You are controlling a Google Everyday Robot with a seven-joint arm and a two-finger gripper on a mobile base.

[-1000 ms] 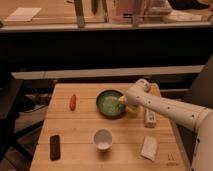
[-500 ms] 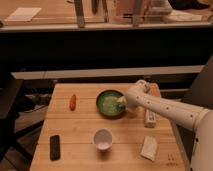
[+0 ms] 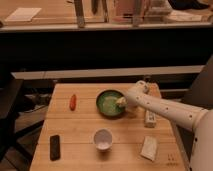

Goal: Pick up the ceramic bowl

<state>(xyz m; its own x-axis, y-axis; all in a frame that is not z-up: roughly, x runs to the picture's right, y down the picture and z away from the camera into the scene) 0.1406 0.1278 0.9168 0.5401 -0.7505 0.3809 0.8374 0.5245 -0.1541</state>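
The ceramic bowl [image 3: 109,103] is wide and shallow, green inside with a dark rim, and sits on the wooden table [image 3: 80,135] at the back middle. My gripper [image 3: 121,102] is at the bowl's right rim, reaching in from the right at the end of the white arm [image 3: 165,110]. The bowl rests on the table.
A small white cup-like bowl [image 3: 103,138] stands in front of the ceramic bowl. An orange carrot-like item [image 3: 73,102] lies at the left, a black phone-like object [image 3: 55,147] at the front left, a white packet [image 3: 149,148] at the front right, and a pale bar [image 3: 149,118] at the right.
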